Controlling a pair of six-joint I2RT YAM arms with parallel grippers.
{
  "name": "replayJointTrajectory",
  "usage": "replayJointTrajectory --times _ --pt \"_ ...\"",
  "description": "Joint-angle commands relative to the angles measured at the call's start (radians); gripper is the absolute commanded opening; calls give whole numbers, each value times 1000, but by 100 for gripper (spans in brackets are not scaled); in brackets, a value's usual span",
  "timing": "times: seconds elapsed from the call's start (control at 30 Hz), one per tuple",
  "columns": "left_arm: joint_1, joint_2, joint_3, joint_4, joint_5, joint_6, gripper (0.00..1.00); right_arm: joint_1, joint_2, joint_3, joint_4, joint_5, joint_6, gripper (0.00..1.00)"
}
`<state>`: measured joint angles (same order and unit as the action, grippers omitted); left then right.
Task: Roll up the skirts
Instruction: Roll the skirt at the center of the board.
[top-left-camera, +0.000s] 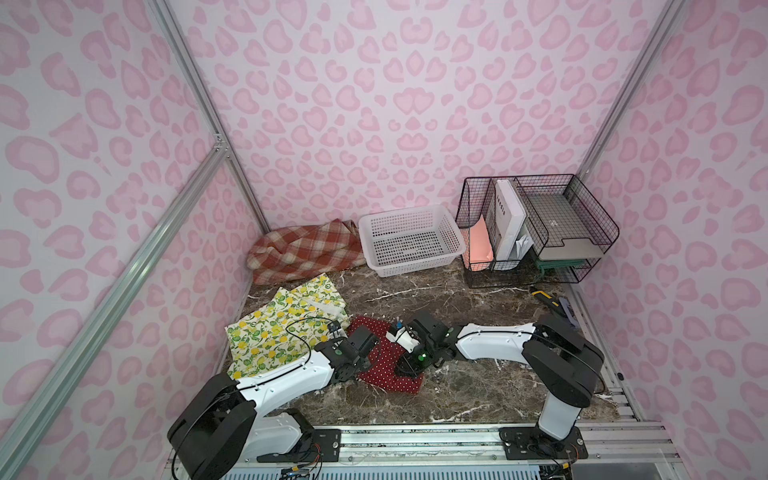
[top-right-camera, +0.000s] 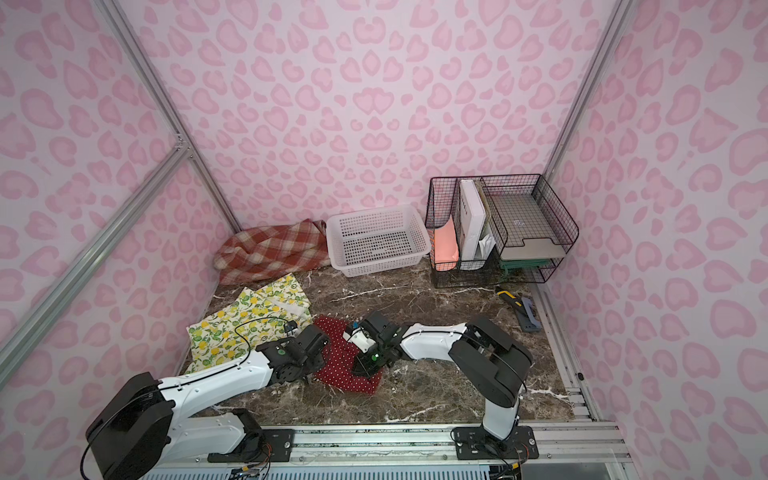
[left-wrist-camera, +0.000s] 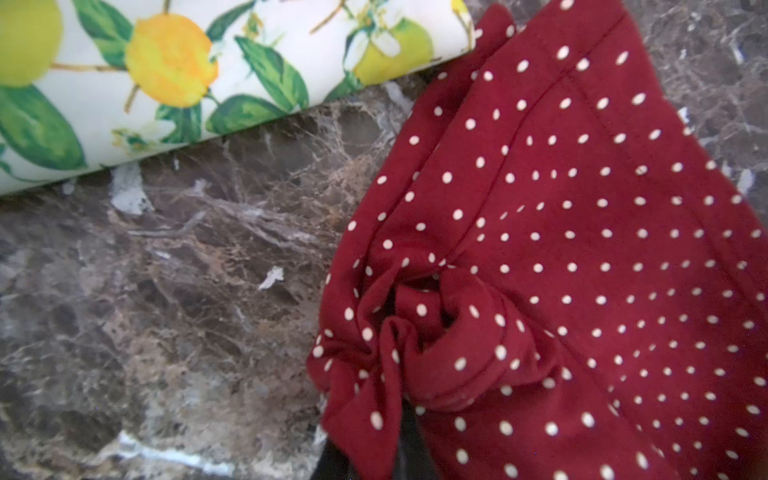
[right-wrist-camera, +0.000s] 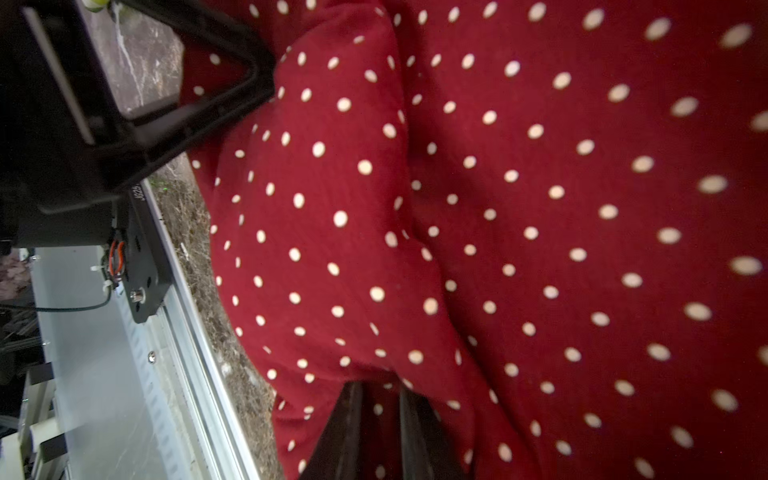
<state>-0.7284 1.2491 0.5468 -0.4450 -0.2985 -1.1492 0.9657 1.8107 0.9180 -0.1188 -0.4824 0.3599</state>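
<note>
The red skirt with white polka dots (top-left-camera: 384, 361) (top-right-camera: 340, 361) lies partly bunched on the marble table near the front, between both arms. My left gripper (top-left-camera: 370, 357) (left-wrist-camera: 374, 453) is shut on a gathered fold at the edge of this red skirt (left-wrist-camera: 582, 249). My right gripper (top-left-camera: 405, 368) (right-wrist-camera: 380, 399) is opening around a fold on the opposite side of the red skirt (right-wrist-camera: 540, 208), with cloth showing between its dark fingers. The lemon-print skirt (top-left-camera: 282, 328) (top-right-camera: 245, 320) (left-wrist-camera: 187, 75) lies flat at the left. The plaid skirt (top-left-camera: 303, 251) (top-right-camera: 270, 251) is heaped in the back left corner.
A white perforated basket (top-left-camera: 415, 266) (top-right-camera: 374, 266) stands at the back centre. A black wire organiser (top-left-camera: 540, 224) with papers fills the back right corner. A yellow and black tool (top-left-camera: 544, 298) lies in front of it. Pink walls close in on three sides.
</note>
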Motion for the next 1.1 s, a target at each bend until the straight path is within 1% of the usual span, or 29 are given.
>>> replayJointTrajectory --times 0.0,0.03,0.07,0.13,0.2,0.23,0.3,0.33,0.37,0.5,0.53,0.6,0.63,0.73,0.83,0.9,0.97,1.07 --pt "0 15 13 -17 33 9 0 0 -37 -24 -184 174 -13 26" --pt "0 19 15 -17 35 10 0 3 -82 -10 -214 181 -12 28" --pt "0 21 16 -19 38 7 0 8 -134 5 -243 199 -12 33" --pt "0 20 19 -20 40 6 0 29 -239 33 -292 246 -14 45" --pt "1 16 20 -21 42 6 0 67 -333 58 -332 318 -13 50" --pt "0 15 19 -18 45 7 0 91 -370 65 -347 355 -14 51" --pt "1 13 15 -6 51 9 0 146 -416 61 -356 414 -19 51" --pt "0 15 13 4 57 12 0 187 -435 48 -343 452 -27 48" --pt "1 16 13 6 59 13 0 235 -451 27 -317 499 -36 47" --pt "3 13 13 22 75 36 0 359 -485 -72 -183 689 -38 39" --pt "7 11 13 24 79 43 0 386 -488 -88 -154 748 -51 41" --pt "12 2 9 25 90 50 0 417 -487 -107 -110 856 -87 54" --pt "15 -2 11 22 95 52 0 425 -478 -106 -93 852 -121 58" --pt "22 -8 8 22 103 59 0 450 -423 -85 -68 866 -178 66" --pt "26 -3 6 24 114 59 0 488 -344 -42 -62 864 -224 69" --pt "29 -1 5 25 119 59 0 512 -288 -26 -58 897 -258 70" --pt "31 0 2 28 123 61 0 519 -245 -18 -53 939 -288 70" --pt "35 0 1 28 129 64 0 517 -210 -21 -26 947 -316 70"
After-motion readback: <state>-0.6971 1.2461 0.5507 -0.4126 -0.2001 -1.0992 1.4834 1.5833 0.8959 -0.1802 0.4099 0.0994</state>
